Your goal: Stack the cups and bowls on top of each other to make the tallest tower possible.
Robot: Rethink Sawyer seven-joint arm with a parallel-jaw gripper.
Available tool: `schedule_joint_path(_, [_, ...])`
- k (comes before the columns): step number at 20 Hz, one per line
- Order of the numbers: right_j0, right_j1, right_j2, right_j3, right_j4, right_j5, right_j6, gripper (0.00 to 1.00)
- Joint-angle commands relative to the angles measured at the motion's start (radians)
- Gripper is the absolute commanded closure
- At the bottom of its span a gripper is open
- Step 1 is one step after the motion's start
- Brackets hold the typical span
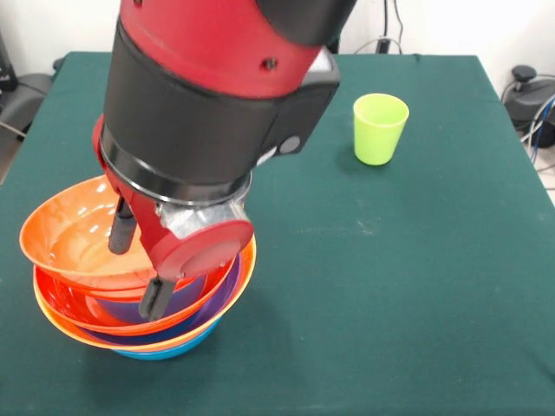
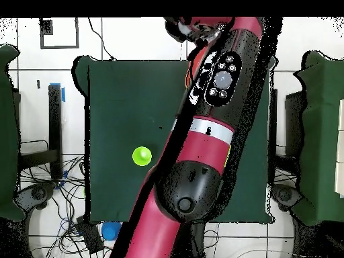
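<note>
The green table fills the front view, and the red and black arm reaches down over its near left part. Beneath it stands the tower of nested bowls: a blue one at the bottom, then orange, purple and red-orange rims one inside another. The top orange bowl sits tilted, its rim lifted toward the left. The gripper hangs over that stack with its two dark fingers spread apart; one reaches down inside the tilted bowl and the other lies outside its near wall, so the wall stands between them. The lime-green cup stands upright, well apart, at the far right.
</note>
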Motion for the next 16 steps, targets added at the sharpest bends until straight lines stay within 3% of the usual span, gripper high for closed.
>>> schedule_joint_path(1, [0.035, -0.050, 0.084, 0.037, -0.033, 0.094, -0.243, 0.00])
schedule_joint_path(8, [0.125, -0.117, 0.277, 0.157, -0.175, 0.142, -0.227, 0.00])
schedule_joint_path(13, [0.283, -0.249, 0.470, 0.512, -0.344, 0.088, -0.269, 0.00])
schedule_joint_path(16, [0.335, -0.311, 0.520, 0.676, -0.403, 0.061, -0.284, 0.00])
